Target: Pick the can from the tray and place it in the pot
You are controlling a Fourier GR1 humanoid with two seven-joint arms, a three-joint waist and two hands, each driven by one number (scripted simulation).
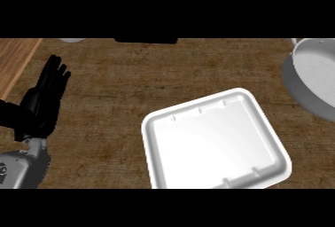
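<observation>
Where the can is cannot be told; it does not show in this view. The white tray (212,142) lies tilted on the brown counter (124,75). The grey pot (313,73) sits at the right edge, near the tray but apart from it. The left hand (40,104) rests at the left edge, fingers straight and up, holding nothing.

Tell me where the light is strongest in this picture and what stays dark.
Head view: the square white plastic tray is washed out across its floor; the round grey metal pot, cut by the right edge, has a darker outer wall; the black left hand shows little shading.
</observation>
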